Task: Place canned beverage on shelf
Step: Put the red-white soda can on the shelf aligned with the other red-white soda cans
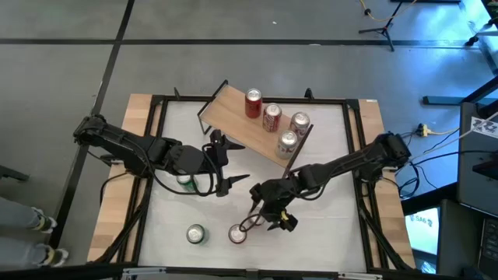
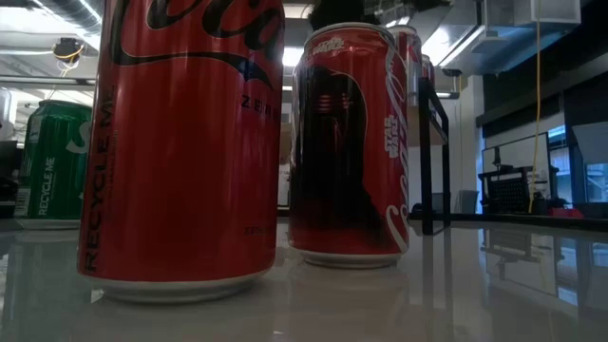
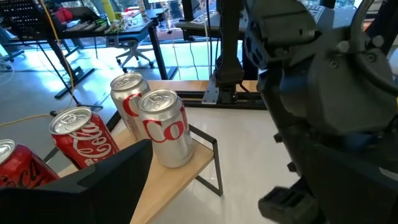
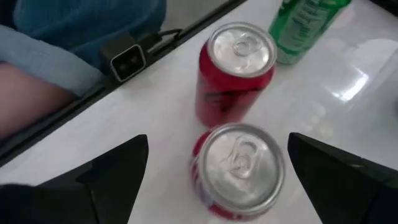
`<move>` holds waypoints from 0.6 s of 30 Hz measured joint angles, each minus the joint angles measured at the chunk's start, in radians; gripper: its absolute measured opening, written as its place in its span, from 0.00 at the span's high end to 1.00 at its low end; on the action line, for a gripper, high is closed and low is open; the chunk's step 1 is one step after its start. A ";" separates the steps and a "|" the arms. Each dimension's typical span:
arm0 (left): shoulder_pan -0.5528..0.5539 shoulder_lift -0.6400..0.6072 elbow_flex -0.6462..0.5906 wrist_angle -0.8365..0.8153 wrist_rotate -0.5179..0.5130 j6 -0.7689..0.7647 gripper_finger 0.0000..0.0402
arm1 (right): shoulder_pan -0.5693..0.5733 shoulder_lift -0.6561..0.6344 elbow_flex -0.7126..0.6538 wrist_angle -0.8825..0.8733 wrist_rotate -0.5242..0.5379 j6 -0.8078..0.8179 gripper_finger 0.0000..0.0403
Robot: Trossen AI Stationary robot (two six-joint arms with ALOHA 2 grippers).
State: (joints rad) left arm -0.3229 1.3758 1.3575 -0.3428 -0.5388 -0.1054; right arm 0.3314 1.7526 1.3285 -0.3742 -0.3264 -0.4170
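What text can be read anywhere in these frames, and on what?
"RECYCLE ME", vertical, on the near red can; also "ZER", partly hidden.
"RECYCLE ME" on the green can.
"STAR WARS" on the second red can.
"Co", part of a script logo, on a silver can on the shelf.
Other can print: "Coca-Cola", in script, on a red can on the shelf; part of it on other red cans.

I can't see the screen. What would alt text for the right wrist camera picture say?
The right gripper hangs open above two upright red cans on a white table, its dark fingers on either side of the nearer red can. The farther red can stands just beyond, a green can past it.
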 joint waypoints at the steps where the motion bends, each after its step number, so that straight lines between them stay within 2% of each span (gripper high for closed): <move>1: 0.000 0.000 0.000 0.000 0.000 0.000 0.02 | -0.004 0.003 0.000 0.010 0.000 -0.006 0.05; 10: 0.000 0.000 0.000 0.000 0.002 0.000 0.02 | -0.014 0.034 0.000 0.033 -0.008 -0.018 0.05; 18: 0.000 0.000 0.000 0.001 0.004 0.000 0.02 | -0.019 0.068 0.000 0.051 -0.062 -0.001 0.05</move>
State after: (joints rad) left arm -0.3229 1.3762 1.3571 -0.3417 -0.5350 -0.1051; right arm 0.3122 1.8208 1.3285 -0.3228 -0.3881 -0.4183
